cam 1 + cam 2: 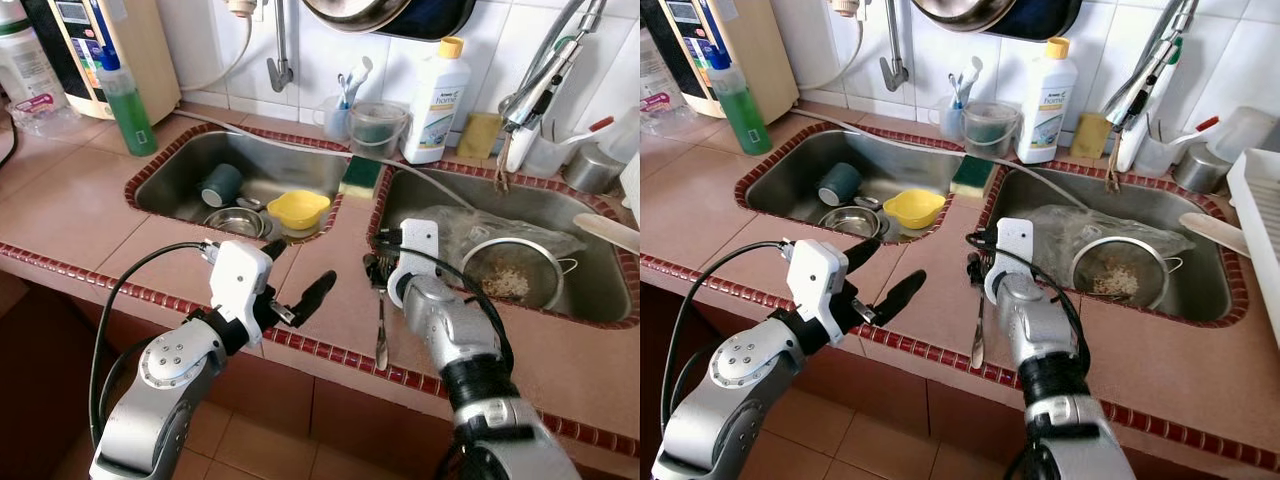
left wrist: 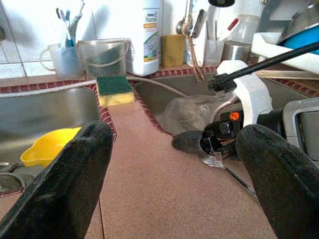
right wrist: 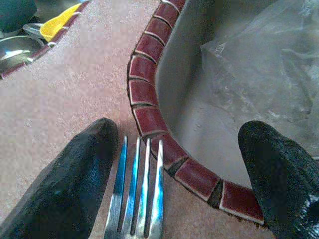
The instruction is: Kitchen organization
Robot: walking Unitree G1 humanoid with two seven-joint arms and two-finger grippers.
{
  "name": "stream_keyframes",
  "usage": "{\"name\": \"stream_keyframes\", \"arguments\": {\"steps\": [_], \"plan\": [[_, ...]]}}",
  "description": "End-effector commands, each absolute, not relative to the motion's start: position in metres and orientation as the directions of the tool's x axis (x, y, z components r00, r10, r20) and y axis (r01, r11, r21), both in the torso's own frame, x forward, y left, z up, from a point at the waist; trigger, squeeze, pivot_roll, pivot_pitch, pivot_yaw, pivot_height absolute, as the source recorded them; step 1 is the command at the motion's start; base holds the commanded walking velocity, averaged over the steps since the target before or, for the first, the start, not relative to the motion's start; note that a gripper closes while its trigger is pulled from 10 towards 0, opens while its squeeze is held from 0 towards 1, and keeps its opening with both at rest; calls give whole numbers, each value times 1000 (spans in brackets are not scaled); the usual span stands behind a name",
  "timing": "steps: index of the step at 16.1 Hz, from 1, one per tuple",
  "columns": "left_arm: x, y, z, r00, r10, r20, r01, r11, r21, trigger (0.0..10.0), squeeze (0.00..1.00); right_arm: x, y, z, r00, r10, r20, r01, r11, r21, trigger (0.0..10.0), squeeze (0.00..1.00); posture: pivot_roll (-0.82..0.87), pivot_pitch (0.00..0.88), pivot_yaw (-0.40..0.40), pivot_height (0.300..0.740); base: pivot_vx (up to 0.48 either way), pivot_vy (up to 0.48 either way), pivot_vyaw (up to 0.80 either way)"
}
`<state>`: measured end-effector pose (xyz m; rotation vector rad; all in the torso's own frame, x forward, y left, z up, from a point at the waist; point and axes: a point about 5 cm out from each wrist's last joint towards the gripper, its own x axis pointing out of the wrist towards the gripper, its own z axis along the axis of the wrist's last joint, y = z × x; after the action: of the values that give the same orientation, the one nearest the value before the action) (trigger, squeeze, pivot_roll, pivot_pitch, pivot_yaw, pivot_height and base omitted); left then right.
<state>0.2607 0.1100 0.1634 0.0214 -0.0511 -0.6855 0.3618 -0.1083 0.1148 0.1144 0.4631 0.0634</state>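
Fork [image 1: 381,322]: I see it flat on the tabletop [image 1: 330,280], tines between the spread fingers of right gripper [image 1: 375,268].
Left gripper [image 1: 296,274]: spread, holding nothing.

Pink-tiled tabletop [image 1: 70,205], red-brick edging. Fork [image 1: 381,325] lies flat between two sinks. Green soap bottle [image 1: 126,100] upright rear left. Sponge [image 1: 361,174] on divider.

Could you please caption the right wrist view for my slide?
Open right gripper over a fork on the counter, beside the sink's red rim.
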Motion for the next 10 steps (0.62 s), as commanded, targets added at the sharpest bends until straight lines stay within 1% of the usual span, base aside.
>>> {"name": "stream_keyframes", "arguments": {"steps": [1,2,3,4,5,6,7,10], "plan": [[260,111,168,776,-629,51,628,777,42,10000,0,363,-106,113,881,100,-463,-47,991,124,10000,0,-49,67,-13,740,0,0,0],[260,111,168,777,-628,53,626,778,42,10000,0,363,-105,112,877,101,-470,-52,992,117,9922,0,-48,67,-15,740,0,0,0],[260,111,168,778,-626,54,625,780,41,10000,0,364,-104,111,871,108,-480,-61,992,114,7176,0,-47,67,-16,740,0,0,0],[260,111,168,780,-624,55,622,782,40,10000,0,364,-103,110,866,120,-486,-71,991,117,4980,0,-47,67,-17,740,0,0,0],[260,111,168,781,-622,56,621,783,40,10000,0,364,-103,110,863,129,-488,-79,989,122,3020,0,-48,68,-20,740,0,0,0],[260,111,169,784,-618,58,617,786,38,10000,0,364,-102,110,863,138,-486,-97,989,109,1294,0,-47,68,-19,740,0,0,0],[260,111,169,786,-615,60,614,788,38,10000,0,364,-102,111,862,137,-489,-113,990,79,0,0,-49,70,-21,740,0,0,0],[261,111,169,788,-613,64,612,790,36,10000,0,361,-103,108,860,140,-491,-132,990,52,0,0,-53,71,-23,740,0,0,0]]}}
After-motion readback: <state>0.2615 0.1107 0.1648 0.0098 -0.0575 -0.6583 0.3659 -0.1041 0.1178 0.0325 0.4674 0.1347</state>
